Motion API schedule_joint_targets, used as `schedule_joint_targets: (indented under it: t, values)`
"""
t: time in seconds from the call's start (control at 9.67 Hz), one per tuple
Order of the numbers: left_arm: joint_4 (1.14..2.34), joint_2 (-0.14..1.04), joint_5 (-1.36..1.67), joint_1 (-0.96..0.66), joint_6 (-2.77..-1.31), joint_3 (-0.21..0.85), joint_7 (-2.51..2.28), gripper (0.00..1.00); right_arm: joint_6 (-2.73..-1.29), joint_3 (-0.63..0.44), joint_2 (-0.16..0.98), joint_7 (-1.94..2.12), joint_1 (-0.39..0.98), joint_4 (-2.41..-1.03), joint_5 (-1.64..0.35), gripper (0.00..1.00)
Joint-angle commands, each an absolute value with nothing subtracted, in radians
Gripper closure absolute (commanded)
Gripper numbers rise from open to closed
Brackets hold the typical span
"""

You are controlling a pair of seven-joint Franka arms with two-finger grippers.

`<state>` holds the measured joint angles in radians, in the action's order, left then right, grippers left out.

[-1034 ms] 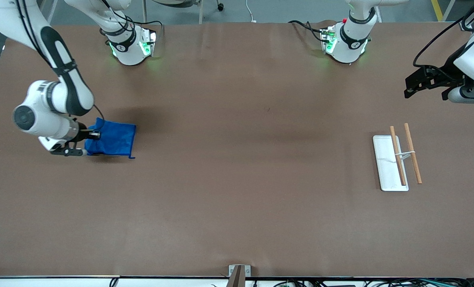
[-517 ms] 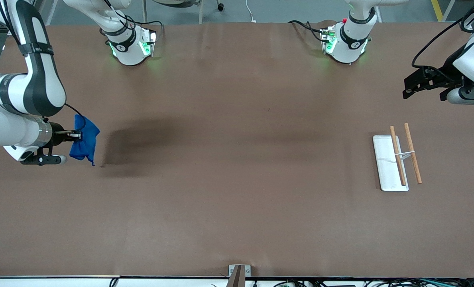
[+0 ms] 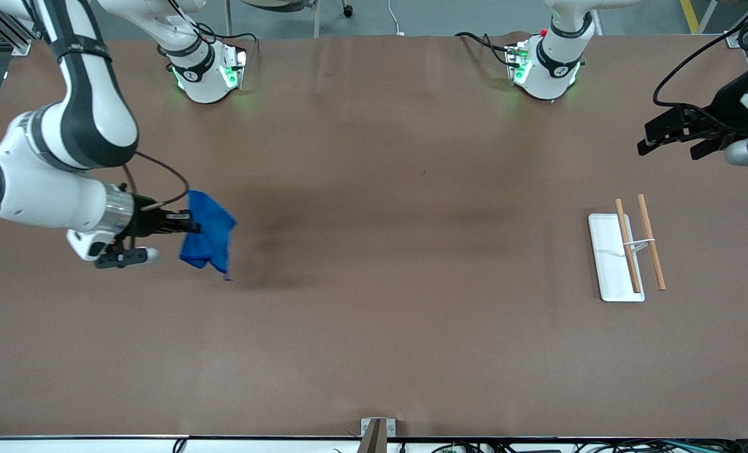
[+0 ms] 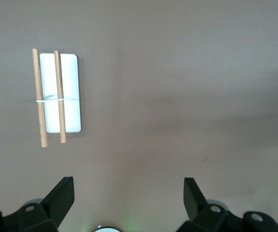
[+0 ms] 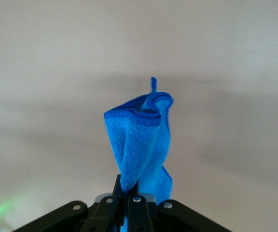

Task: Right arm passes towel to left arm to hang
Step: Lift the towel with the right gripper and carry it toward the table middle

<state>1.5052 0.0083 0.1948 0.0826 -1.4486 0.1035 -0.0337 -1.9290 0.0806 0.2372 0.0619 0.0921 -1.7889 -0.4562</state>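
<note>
Right gripper (image 3: 182, 221) is pinching the towel (image 3: 208, 238) by 1 edge, fingers pressed together on the fold, up in the air over the table (image 3: 374, 352) at the right arm's end. The right wrist view is showing the same pinch (image 5: 129, 191), with the blue cloth (image 5: 141, 140) bunching out from the fingertips.

Towel is hanging crumpled, folded on itself, long axis running from the grip down toward the tabletop. Darker hem is showing along the folds; a thin thread tail (image 3: 226, 275) is dangling at the lowest corner. Cloth is casting a soft shadow on the brown surface beside it.

Well apart, toward the left arm's end, a white rectangular tray (image 3: 609, 258) is lying flat, with 2 wooden rods (image 3: 639, 244) joined by a thin white crosspiece; 1 rod is lying over the tray, the other just beside it. Same rack (image 4: 52, 96) is showing in the left wrist view. Nothing is standing between towel and rack.

Right arm is bending at the elbow, forearm roughly level, wrist pointing toward the table's middle. Left gripper (image 3: 672, 133) is waiting aloft over the table edge at its own end, fingers (image 4: 62, 195) spread wide, holding nothing.
</note>
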Motion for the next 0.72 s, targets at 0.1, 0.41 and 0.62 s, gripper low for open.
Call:
schedule_joint_targets:
  t: [0.1, 0.41, 0.62]
  values:
    - [1.532, 0.125, 0.305, 0.077, -1.501, 0.113, -0.018, 0.0, -2.109, 0.083, 0.248, -0.061, 0.286, -1.778, -0.728, 0.99]
    - [1.564, 0.218, 0.617, 0.083, -1.525, 0.114, 0.036, 0.0, -2.281, 0.083, 0.259, -0.071, 0.455, -1.773, -1.054, 0.99]
    - [1.627, 0.267, 0.85, 0.13, -1.525, 0.114, 0.139, 0.0, -2.287, 0.086, 0.258, -0.071, 0.491, -1.763, -1.254, 1.0]
